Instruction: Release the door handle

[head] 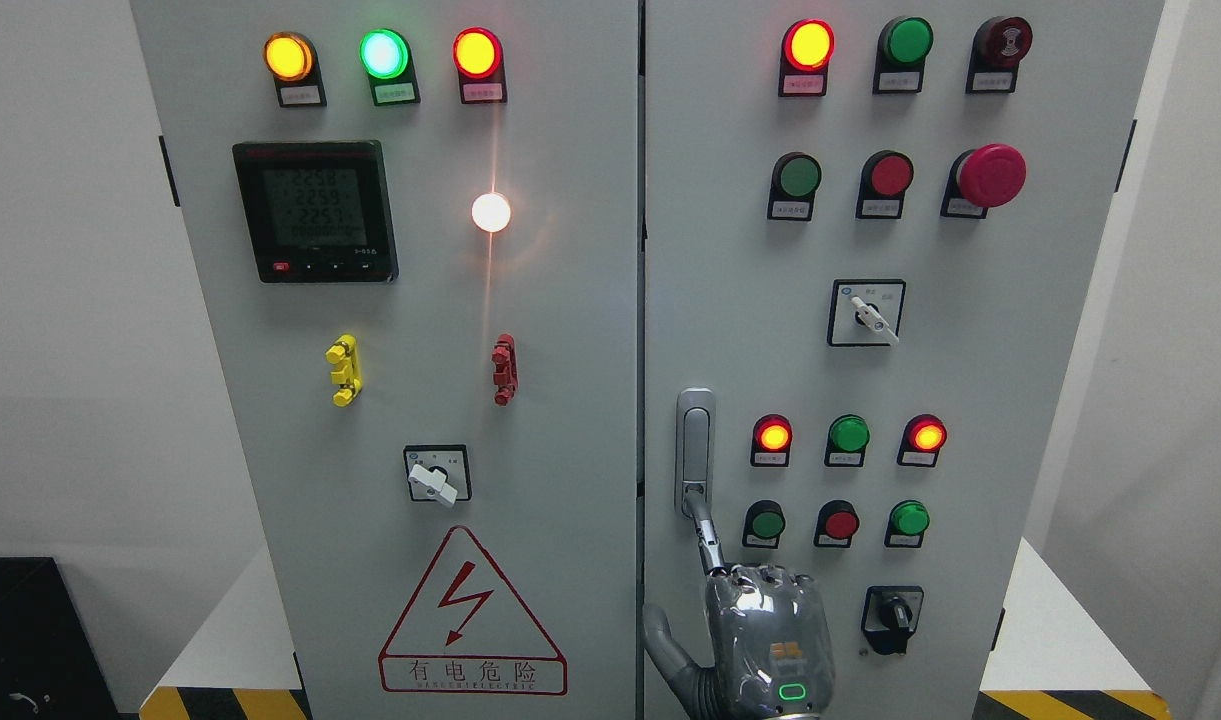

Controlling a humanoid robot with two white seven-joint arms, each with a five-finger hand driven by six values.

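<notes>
The silver door handle (695, 440) is set upright in its housing at the left edge of the cabinet's right door (980, 380). My right hand (765, 625) comes up from the bottom edge just below it, with its back toward the camera. Its index finger (707, 535) is stretched up, and the tip touches the handle's lower end. The other fingers are curled at the knuckles, and the thumb (665, 645) sticks out to the left. Nothing is clasped in the hand. The left arm does not show.
Lit and unlit push buttons (848, 437) and a black rotary switch (892, 618) sit just right of the hand. The left door (390, 400) carries a meter, lamps, a white selector switch (436, 480) and a red warning triangle. Black-and-yellow striped floor edges flank the cabinet.
</notes>
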